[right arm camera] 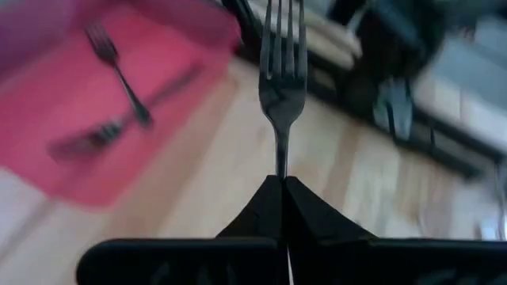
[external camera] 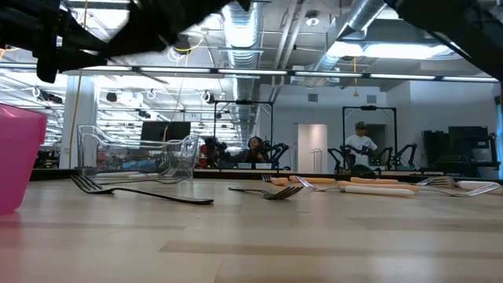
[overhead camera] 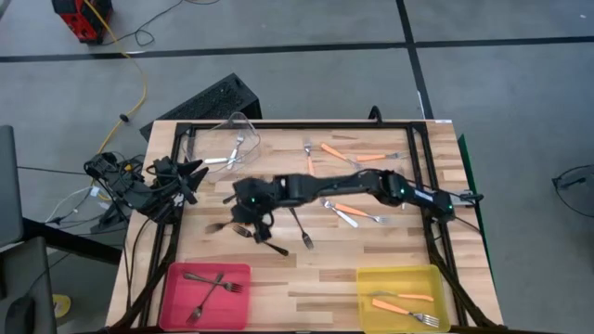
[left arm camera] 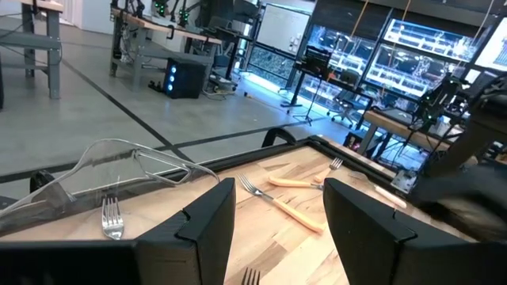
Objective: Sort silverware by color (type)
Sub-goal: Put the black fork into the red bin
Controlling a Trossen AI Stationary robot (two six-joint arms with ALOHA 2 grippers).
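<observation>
Our right tool grips a dark fork above the counter's middle-left.

From the left: our left arm waits folded at the counter's left edge, its tool parted, the two fingers well apart and facing the clear bin at the far left. Our right arm reaches from the right edge straight across the counter, stretched long and low, its tool closed on the fork's handle, tines pointing toward the pink bin, where two dark forks lie. More dark forks lie just beside the tool. Orange-handled forks and silver forks lie under and beyond the arm. The yellow bin at the near right holds two orange-handled ones. Bare wood lies between the two near bins.
</observation>
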